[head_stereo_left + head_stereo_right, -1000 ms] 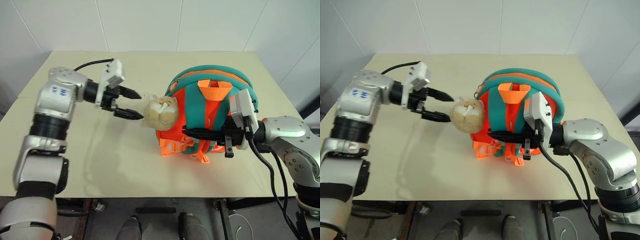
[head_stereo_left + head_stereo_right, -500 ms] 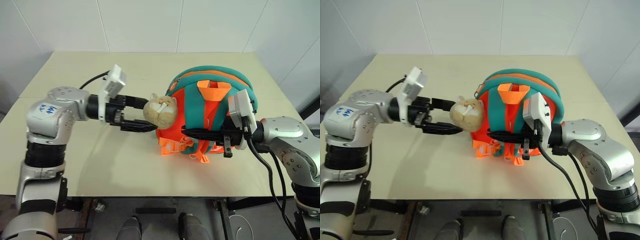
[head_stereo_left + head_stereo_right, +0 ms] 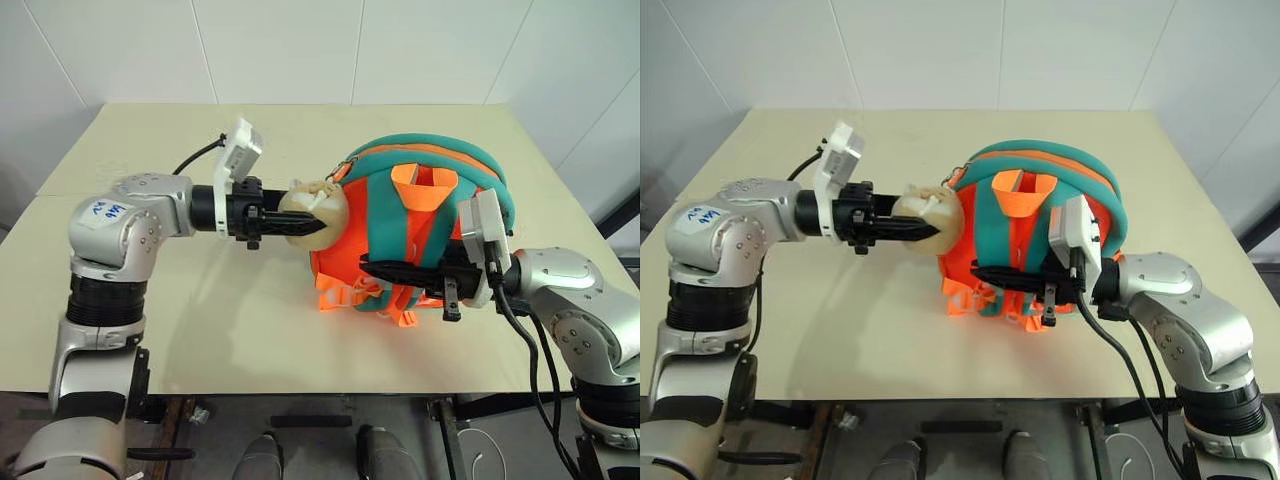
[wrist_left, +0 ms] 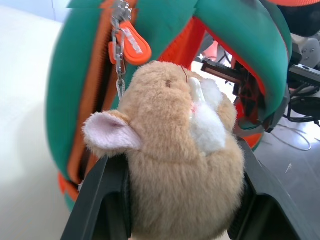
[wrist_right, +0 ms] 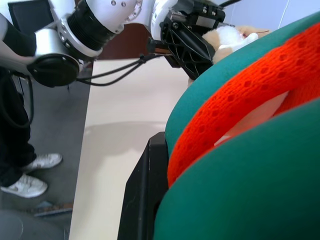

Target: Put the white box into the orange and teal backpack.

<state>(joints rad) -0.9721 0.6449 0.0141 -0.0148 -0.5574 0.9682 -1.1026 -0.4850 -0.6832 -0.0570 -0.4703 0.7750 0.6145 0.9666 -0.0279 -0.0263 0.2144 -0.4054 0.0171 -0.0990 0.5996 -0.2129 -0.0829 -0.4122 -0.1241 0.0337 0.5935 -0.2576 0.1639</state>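
So the orange and teal backpack (image 3: 420, 235) is standing on the beige table (image 3: 250, 330), a bit right of the middle, with its teal padded straps (image 3: 385, 225) facing the camera and an orange webbing loop (image 3: 425, 187) sticking up near the top. The tan plush toy (image 3: 312, 210) hangs off the pack's left side on a little chain with an orange zipper pull (image 4: 131, 42).

The left gripper (image 3: 300, 226) comes in roughly level from the left, and its two black fingers (image 4: 97, 210) sit on either side of the plush. In the left wrist view the toy is wedged right between them, fur pressed against both inner faces, so it looks clamped on the plush with the jaws about as wide as the toy's body.

The right gripper (image 3: 375, 268) reaches across the lower front of the pack from the right, pointing left, fingers lying flat against the straps. In the right wrist view a black finger (image 5: 142, 195) is tight up against a teal strap and the orange mesh beside it, so the jaws are pinched nearly together on that strap.

The white box can't be made out, so I can't tell where it is

A person's legs and white sneakers (image 5: 27, 172) are on the floor beside the table
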